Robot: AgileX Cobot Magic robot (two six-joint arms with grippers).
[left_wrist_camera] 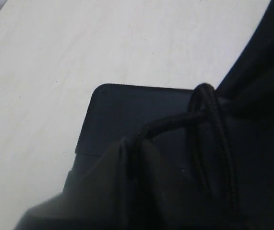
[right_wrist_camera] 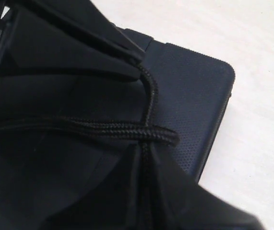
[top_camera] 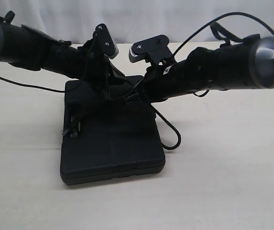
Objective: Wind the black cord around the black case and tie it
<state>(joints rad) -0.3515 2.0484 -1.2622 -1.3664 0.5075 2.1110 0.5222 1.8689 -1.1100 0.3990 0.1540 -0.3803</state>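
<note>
Ok so both arms are leaning in over the far end of the black case (top_camera: 113, 143), which is lying flat on the desk (top_camera: 232, 182) pretty much dead centre between them. The black cord (right_wrist_camera: 108, 128) is sitting on top of the case at that end, and the two arms are meeting right over it. The left tool (left_wrist_camera: 125, 146) is looking narrow to me, with the braided cord coming straight out of the seam between its fingers and curving up into a little doubled loop against the lid. So I'm reading that as pinching the cord. The right tool (right_wrist_camera: 144, 154) is clamped tight too: one strand is disappearing into its seam and another strand is crossing just in front of it. I'm guessing they're holding it that close together because they're working on the tie, and a crossing like that needs tension from both sides or it's going slack. A thin black line is also trailing off the case's right edge onto the desk, probably spare cord, though I'm not certain
</note>
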